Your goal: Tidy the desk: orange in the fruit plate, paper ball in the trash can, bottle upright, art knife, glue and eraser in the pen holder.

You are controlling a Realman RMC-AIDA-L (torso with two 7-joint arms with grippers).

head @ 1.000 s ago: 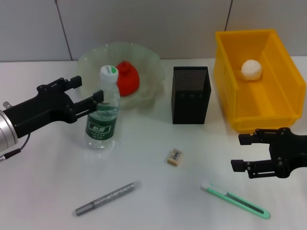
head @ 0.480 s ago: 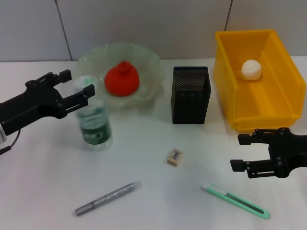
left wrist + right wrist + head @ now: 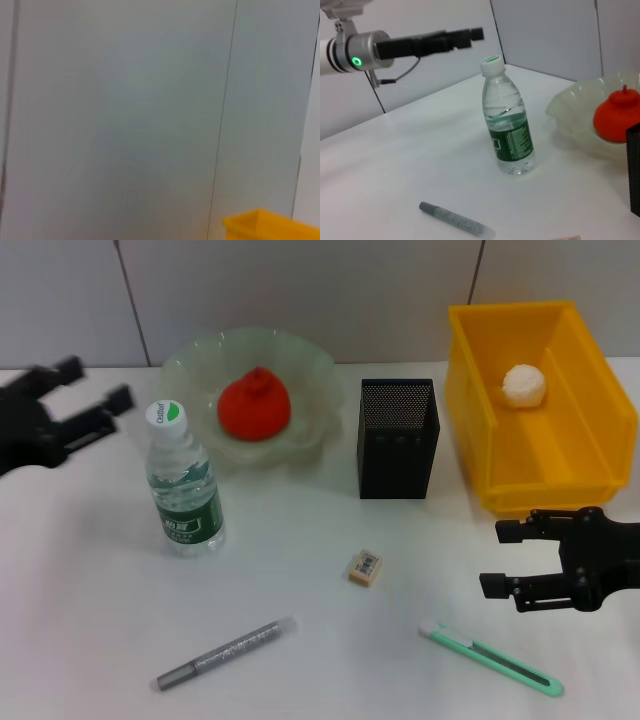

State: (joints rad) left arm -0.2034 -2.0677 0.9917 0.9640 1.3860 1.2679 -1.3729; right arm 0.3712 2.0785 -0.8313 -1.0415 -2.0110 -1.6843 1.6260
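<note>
The left gripper (image 3: pixel 85 395), blurred at the frame edge, stands apart and empty beside the upright bottle (image 3: pixel 183 480); the right gripper (image 3: pixel 508 558), jaws apart, hovers above the art knife (image 3: pixel 490 657)

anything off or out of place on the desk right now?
Nothing spilled or damaged. The bottle stands upright; the orange sits in the fruit plate. Still loose on the desk: glue, eraser, art knife. Pen holder looks empty.
</note>
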